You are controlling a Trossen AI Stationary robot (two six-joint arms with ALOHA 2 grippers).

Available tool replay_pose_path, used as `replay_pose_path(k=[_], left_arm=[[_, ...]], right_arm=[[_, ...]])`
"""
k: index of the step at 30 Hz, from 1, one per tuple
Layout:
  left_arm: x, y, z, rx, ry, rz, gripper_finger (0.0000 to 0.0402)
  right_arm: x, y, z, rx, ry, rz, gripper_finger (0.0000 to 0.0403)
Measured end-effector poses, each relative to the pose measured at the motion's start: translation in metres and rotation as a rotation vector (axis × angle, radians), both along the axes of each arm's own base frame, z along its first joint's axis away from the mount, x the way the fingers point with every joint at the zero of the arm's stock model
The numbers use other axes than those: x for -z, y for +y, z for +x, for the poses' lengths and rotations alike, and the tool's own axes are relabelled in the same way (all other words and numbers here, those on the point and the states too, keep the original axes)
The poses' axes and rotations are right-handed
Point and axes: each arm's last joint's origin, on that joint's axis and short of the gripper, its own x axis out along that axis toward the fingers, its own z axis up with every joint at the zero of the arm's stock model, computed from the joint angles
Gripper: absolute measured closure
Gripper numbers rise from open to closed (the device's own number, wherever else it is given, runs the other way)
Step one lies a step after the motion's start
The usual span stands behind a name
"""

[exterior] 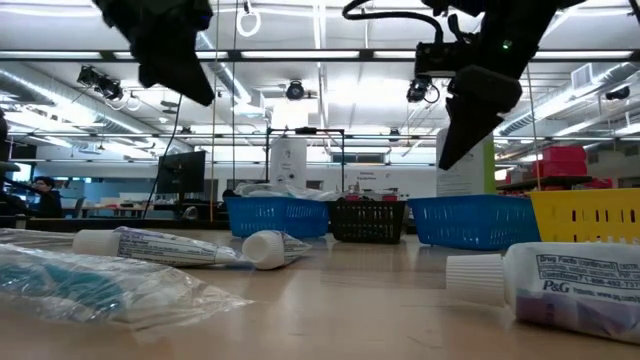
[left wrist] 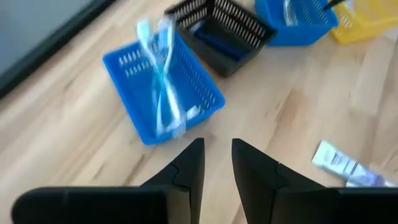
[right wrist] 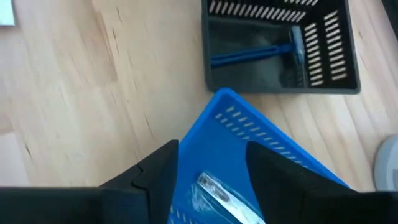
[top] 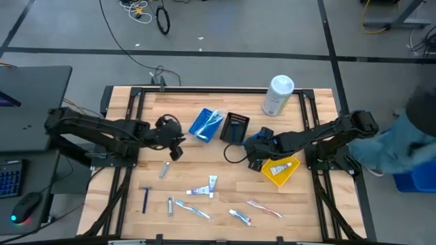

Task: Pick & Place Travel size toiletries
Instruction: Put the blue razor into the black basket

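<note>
Travel size toiletries lie loose on the table's near half: a razor [top: 145, 199], toothpaste tubes [top: 211, 182] and wrapped toothbrushes [top: 193, 209]. A blue tray [top: 206, 124] holds wrapped toothbrushes [left wrist: 163, 81]. To its right, a black tray [top: 236, 128] holds a blue razor [right wrist: 261, 53]. My left gripper [top: 176, 148] hovers open and holds nothing [left wrist: 216, 146], just left of and nearer than that blue tray. My right gripper [right wrist: 211, 149] hangs open above a second blue tray [right wrist: 267, 146], with a wrapped item [right wrist: 211, 186] lying inside. In the low view its fingers [exterior: 450, 150] stay clear of the tray [exterior: 470, 222].
A yellow tray [top: 281, 170] with a toothpaste tube stands right of the second blue tray. A white canister [top: 278, 95] stands at the far right. A person's sleeve [top: 402, 143] shows beyond the table's right edge. Bare wood lies between the trays and the loose items.
</note>
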Motion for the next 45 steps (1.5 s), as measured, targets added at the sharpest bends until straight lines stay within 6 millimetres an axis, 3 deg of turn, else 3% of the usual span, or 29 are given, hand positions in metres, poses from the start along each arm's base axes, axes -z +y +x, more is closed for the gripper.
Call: replay_pose_path(k=[7,16,24,30,40,45], left_arm=[[0.03,0.002,-0.023,-0.093,-0.038,-0.132,0.0313],[0.062,-0.011,-0.022,-0.019,0.056,-0.368,0.0312],[0.064,-0.028,-0.016,-0.01,0.154,-0.555,0.0312],[0.064,-0.043,-0.028,-0.081,0.3,-0.756,0.0306],[0.065,-0.075,-0.045,-0.174,0.463,-0.972,0.0237],[0.065,-0.094,-0.058,-0.071,0.532,-0.951,0.0209]], right_arm=[[-0.001,0.001,0.005,-0.006,-0.054,0.007,0.0205],[-0.007,0.003,0.016,-0.095,-0.157,-0.016,0.0215],[-0.009,0.003,0.019,-0.174,-0.161,-0.061,0.0203],[-0.012,0.003,0.023,-0.284,-0.161,-0.129,0.0193],[-0.016,-0.011,0.03,-0.331,-0.185,-0.197,0.0185],[-0.016,-0.021,0.031,-0.309,-0.182,-0.199,0.0193]])
